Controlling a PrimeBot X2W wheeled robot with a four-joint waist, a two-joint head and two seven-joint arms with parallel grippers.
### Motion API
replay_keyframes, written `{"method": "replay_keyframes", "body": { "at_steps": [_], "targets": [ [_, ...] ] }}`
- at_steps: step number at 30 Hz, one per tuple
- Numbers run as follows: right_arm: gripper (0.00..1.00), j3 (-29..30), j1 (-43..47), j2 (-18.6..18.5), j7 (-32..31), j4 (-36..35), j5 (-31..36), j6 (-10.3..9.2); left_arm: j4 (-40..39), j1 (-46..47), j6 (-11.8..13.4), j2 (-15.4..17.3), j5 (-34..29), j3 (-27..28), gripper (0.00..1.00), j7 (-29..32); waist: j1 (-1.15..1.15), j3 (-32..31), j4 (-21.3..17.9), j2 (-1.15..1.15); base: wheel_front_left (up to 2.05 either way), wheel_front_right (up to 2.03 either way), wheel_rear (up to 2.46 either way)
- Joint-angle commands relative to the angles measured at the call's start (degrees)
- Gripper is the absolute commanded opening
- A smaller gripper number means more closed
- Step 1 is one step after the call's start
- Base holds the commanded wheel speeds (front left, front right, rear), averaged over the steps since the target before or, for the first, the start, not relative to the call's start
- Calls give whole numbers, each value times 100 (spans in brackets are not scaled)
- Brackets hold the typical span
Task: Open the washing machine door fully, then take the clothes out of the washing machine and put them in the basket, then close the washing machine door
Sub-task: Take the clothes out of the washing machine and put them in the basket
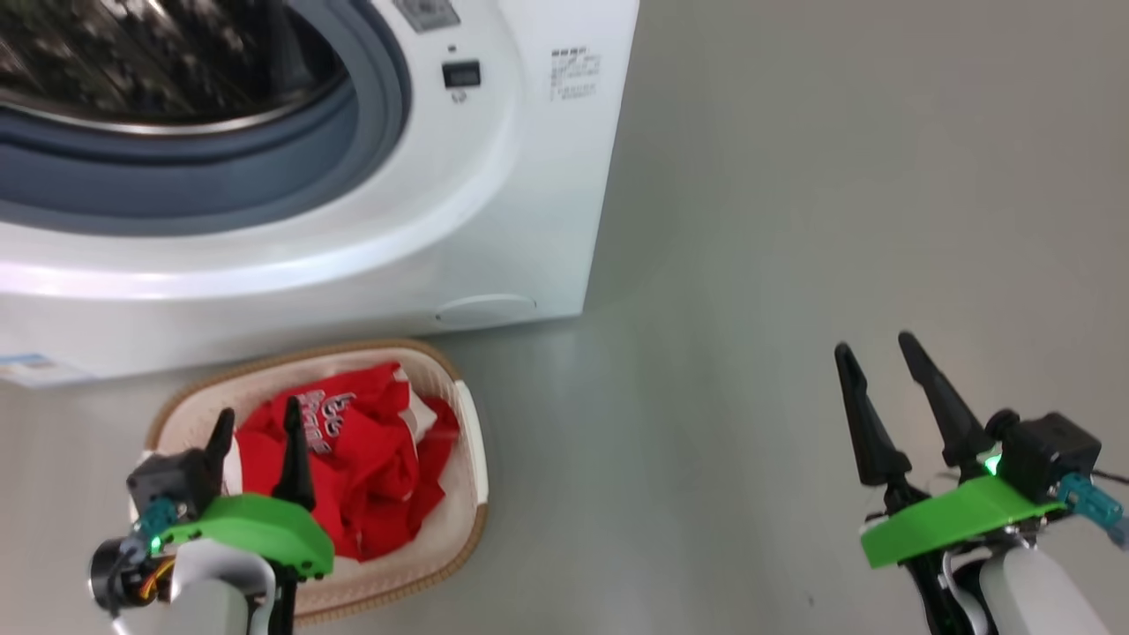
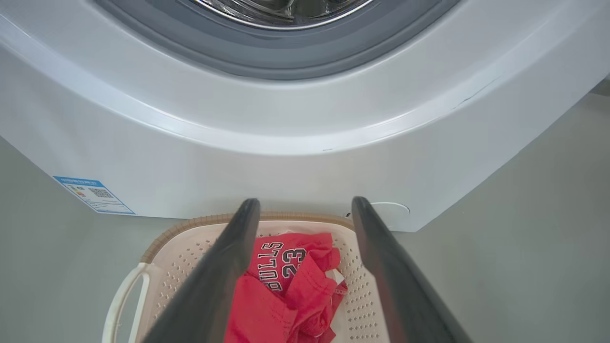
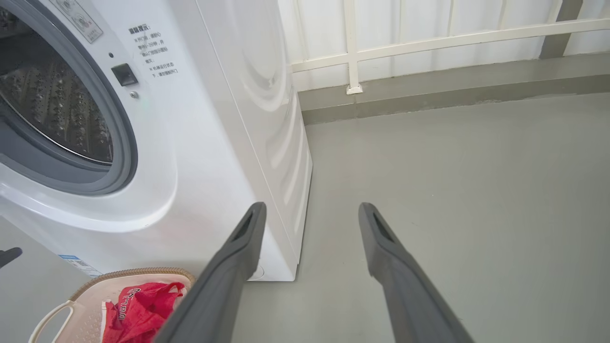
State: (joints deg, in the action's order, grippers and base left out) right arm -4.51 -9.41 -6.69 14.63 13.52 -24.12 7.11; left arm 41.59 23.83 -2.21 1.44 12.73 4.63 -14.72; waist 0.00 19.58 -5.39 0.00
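Left end effector [image 1: 257,422] lower left of head view, fingers apart, empty; right end effector [image 1: 875,348] lower right, same state, over bare floor [image 1: 750,265]. washing machine [image 1: 494,176] upper left, drum mouth [image 1: 132,70] uncovered. basket [image 1: 472,441] on the floor just before its front, under the left fingers, clothes [image 1: 370,459] heaped inside. Risk: left fingers sweep low, snag red fabric, drag it out or tip the basket.

Now: grey floor [image 3: 452,166] under and ahead of right gripper [image 3: 312,206]. Past fingers [image 3: 381,247], grey kerb [image 3: 452,95] along floor's far edge. Above kerb, white railing [image 3: 429,43]; post foot [image 3: 353,89] on kerb, beyond gap between fingers.
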Motion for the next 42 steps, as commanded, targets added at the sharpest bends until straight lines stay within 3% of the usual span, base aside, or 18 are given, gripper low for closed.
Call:
{"method": "replay_keyframes", "body": {
  "at_steps": [1, 13, 26, 42],
  "targets": [
    [100, -125, 112, -58, 37, -96, 28, 37, -190, -179, -46, 143, -88, 202, 100, -28, 0, -337, 29, 0, 0, 0, 0],
    [100, 18, 607, -136, 37, -113, 40, 37, -1708, -977, -286, 143, -248, 184, 100, -28, 0, -938, 223, 0, 0, 0, 0],
    [100, 232, 1056, -160, 37, -267, 70, 37, -3127, -2037, -209, 143, -210, 21, 100, -28, 0, -1152, 255, 0, 0, 0, 0],
    [100, 275, 1137, -118, 37, -290, 84, 37, -3411, -2330, -28, 143, -117, 3, 100, -28, 0, -1129, 270, 0, 0, 0, 0]
  ]
}}
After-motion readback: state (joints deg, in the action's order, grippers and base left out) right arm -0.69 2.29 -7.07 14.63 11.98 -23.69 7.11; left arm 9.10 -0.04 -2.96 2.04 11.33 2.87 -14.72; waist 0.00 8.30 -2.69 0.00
